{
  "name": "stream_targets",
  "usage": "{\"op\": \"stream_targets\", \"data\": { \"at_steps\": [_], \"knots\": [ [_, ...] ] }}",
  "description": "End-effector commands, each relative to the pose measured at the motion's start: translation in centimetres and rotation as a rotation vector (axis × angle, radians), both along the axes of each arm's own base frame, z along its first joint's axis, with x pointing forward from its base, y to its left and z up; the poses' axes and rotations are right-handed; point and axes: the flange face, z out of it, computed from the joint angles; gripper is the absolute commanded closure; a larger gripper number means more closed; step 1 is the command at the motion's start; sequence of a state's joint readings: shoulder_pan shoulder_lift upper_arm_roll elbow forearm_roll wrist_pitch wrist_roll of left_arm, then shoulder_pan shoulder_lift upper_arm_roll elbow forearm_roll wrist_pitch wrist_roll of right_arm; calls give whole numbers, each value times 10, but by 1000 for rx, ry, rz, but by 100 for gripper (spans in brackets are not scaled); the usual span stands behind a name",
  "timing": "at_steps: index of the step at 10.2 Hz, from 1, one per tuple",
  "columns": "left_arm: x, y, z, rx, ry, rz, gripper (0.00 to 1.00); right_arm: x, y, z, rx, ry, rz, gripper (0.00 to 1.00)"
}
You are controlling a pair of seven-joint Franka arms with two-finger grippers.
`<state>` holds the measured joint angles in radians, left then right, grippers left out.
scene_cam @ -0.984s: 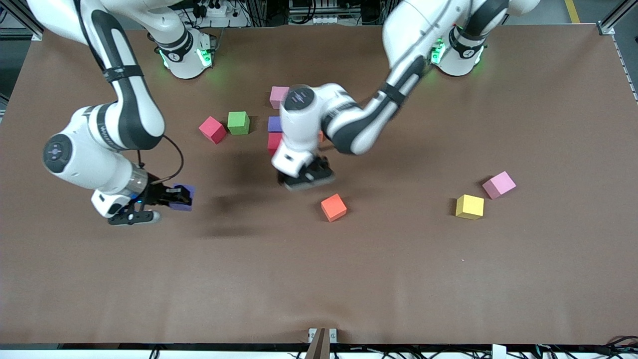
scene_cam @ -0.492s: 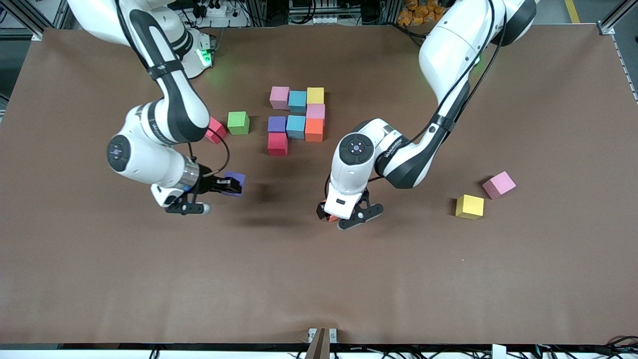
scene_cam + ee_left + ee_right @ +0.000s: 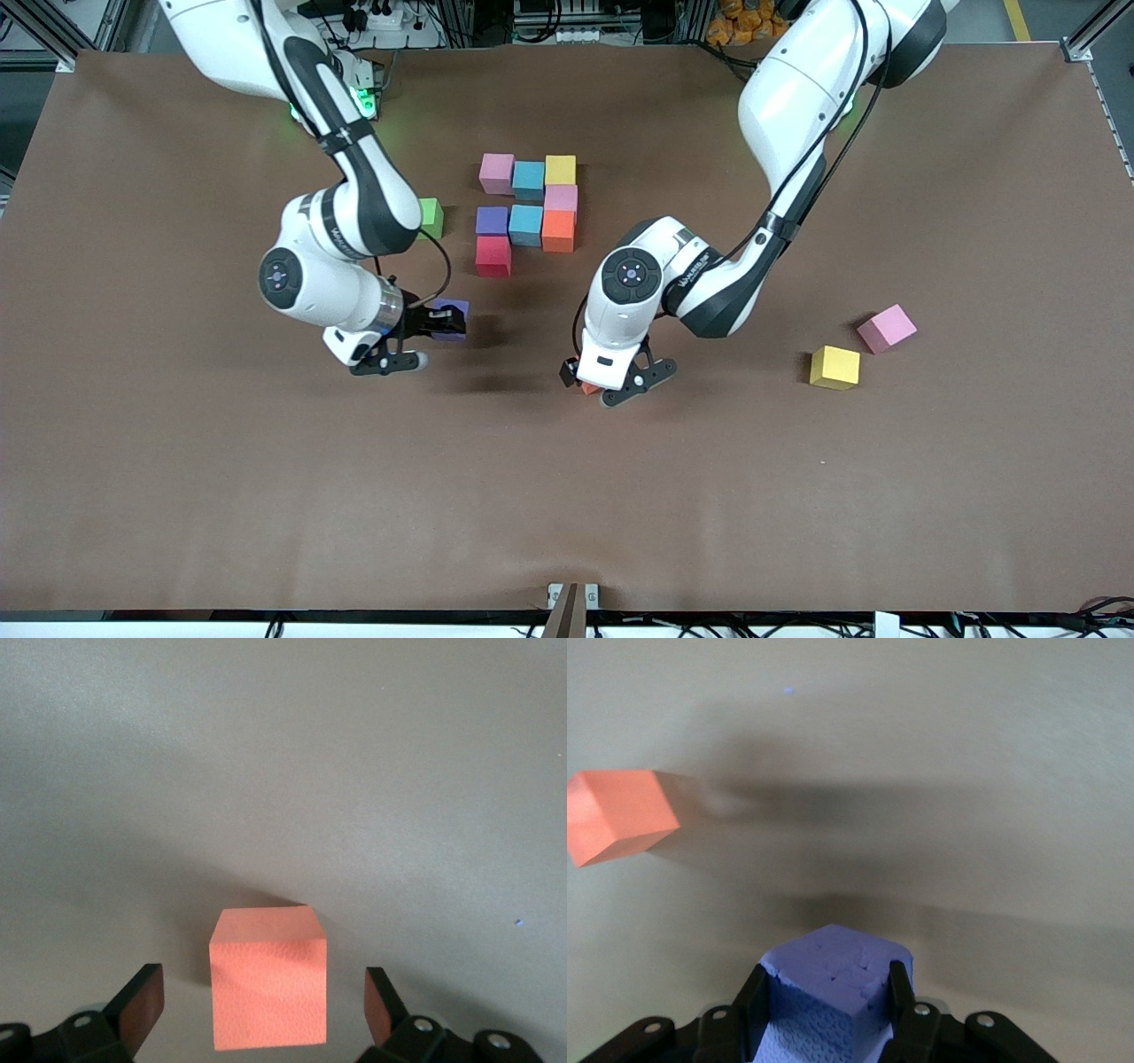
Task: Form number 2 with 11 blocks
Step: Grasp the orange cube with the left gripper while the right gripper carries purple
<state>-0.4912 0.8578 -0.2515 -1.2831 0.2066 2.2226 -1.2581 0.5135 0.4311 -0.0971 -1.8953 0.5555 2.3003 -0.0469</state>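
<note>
The right gripper (image 3: 440, 321) is pinched tight on a purple cube (image 3: 452, 319), carrying it above bare table, between the green cube (image 3: 431, 216) and the loose orange cube (image 3: 591, 387). In the right wrist view the fingers (image 3: 897, 992) press into the purple cube's (image 3: 833, 988) flanks and its top face shows creases, so these blocks look like soft, light foam that gives under pressure.

The left gripper (image 3: 620, 383) is spread wide and held above the loose orange cube (image 3: 268, 989), not yet lowered around it; the cube rests flat on the table.

The number 2 (image 3: 528, 213) is partly built, 8 cubes adjoining: pink, cyan and yellow in the row nearest the bases, a pink under the yellow, then purple, cyan, orange, and a red one (image 3: 493, 256) lowest. A yellow cube (image 3: 834, 367) and a pink cube (image 3: 886, 328) lie apart toward the left arm's end.

Best hold, I judge, is across 2 opposite flat faces at mid-height, squarely, with modest squeeze; the matte surface should resist slipping, and nothing looks fragile.
</note>
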Motion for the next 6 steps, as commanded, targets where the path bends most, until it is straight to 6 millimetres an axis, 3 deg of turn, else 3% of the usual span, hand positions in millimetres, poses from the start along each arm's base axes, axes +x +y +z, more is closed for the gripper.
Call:
{"op": "stream_targets", "data": {
  "at_steps": [1, 3, 6],
  "knots": [
    [-2, -3, -7, -10, 14, 16, 0, -11, 24, -7, 20, -56, 87, 59],
    [-3, -2, -20, 10, 19, 17, 0, -32, 50, -29, 18, -55, 128, 59],
    [-5, -5, -29, 4, 15, 34, 0, -56, 60, -58, 2, -12, 152, 59]
  ]
}}
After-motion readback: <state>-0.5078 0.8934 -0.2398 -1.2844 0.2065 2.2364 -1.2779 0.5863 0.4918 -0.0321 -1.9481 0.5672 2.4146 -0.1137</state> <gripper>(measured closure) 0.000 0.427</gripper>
